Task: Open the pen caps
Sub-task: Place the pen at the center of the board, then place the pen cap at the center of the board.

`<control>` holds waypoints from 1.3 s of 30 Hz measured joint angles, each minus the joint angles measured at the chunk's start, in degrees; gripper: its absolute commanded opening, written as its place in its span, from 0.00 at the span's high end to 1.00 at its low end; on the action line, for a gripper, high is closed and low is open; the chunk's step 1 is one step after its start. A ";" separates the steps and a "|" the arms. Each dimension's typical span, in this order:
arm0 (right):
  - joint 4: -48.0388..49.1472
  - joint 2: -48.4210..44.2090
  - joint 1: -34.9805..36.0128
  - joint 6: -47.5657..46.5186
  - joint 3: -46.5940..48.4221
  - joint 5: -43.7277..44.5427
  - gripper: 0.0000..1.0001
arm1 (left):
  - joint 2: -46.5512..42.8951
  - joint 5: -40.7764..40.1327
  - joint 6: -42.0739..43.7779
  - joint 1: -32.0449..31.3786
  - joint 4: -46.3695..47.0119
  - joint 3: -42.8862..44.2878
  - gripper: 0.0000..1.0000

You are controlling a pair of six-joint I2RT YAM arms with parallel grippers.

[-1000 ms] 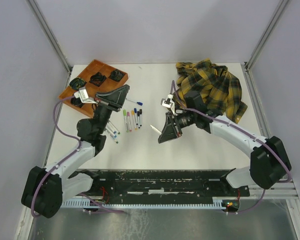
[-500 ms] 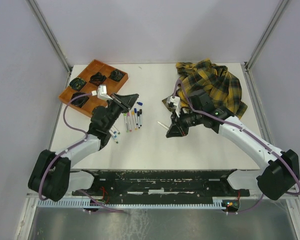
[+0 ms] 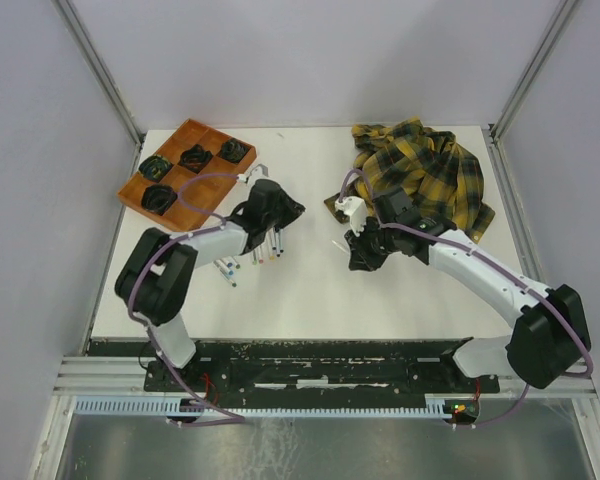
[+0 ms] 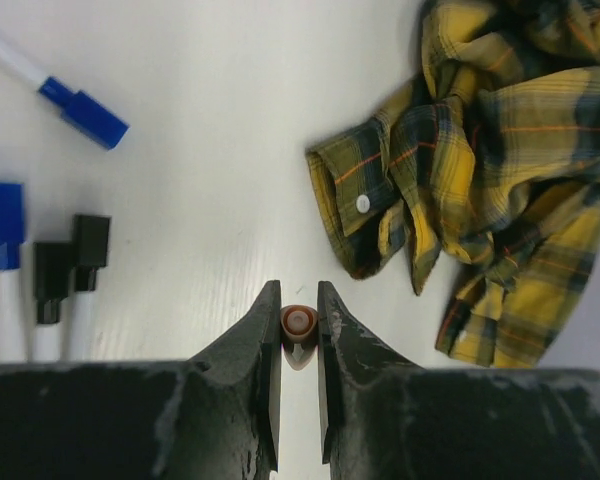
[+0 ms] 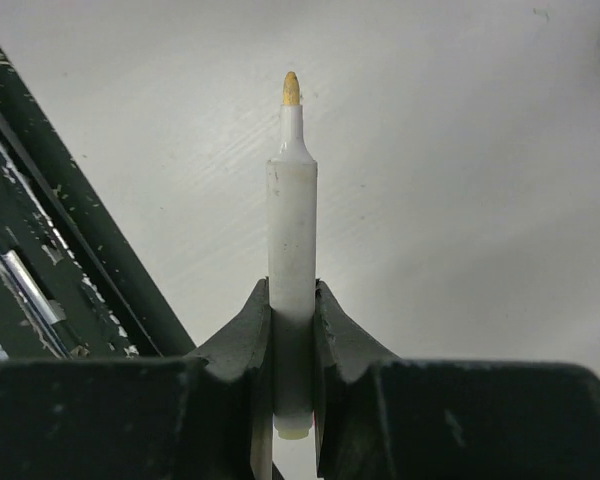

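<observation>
My left gripper point(image 4: 299, 300) is shut on a small orange pen cap point(image 4: 299, 325), seen end-on between the fingertips, held above the table. In the top view it point(image 3: 283, 208) hovers at the far end of a row of markers point(image 3: 265, 243). My right gripper point(image 5: 292, 295) is shut on a white marker barrel point(image 5: 292, 220) with a bare orange-yellow tip point(image 5: 291, 88) pointing away. In the top view it point(image 3: 352, 248) sits mid-table, in front of the shirt. Blue caps point(image 4: 80, 105) and black caps point(image 4: 90, 245) sit on markers lying at the left.
A yellow plaid shirt point(image 3: 430, 175) lies crumpled at the far right; it also shows in the left wrist view point(image 4: 500, 150). A wooden tray point(image 3: 202, 133) with dark objects stands at the far left. More markers point(image 3: 227, 270) lie nearer the left arm. A black rail point(image 5: 40, 200) runs along the near edge.
My left gripper has swung right and down over the marker row with the cap. My right gripper has moved a little right and back with the barrel, so the two are apart.
</observation>
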 measured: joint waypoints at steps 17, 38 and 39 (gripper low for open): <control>1.51 16.04 0.28 12.07 -2.93 7.06 1.00 | 23.96 -13.53 4.39 -2.58 -27.52 32.59 0.96; 4.07 21.40 3.74 17.22 -2.75 11.28 0.83 | 28.17 -15.26 5.90 -0.09 -31.52 37.46 0.77; 3.91 21.62 3.78 17.38 -2.56 11.34 0.83 | 28.17 -15.26 5.90 -0.09 -31.50 37.46 0.76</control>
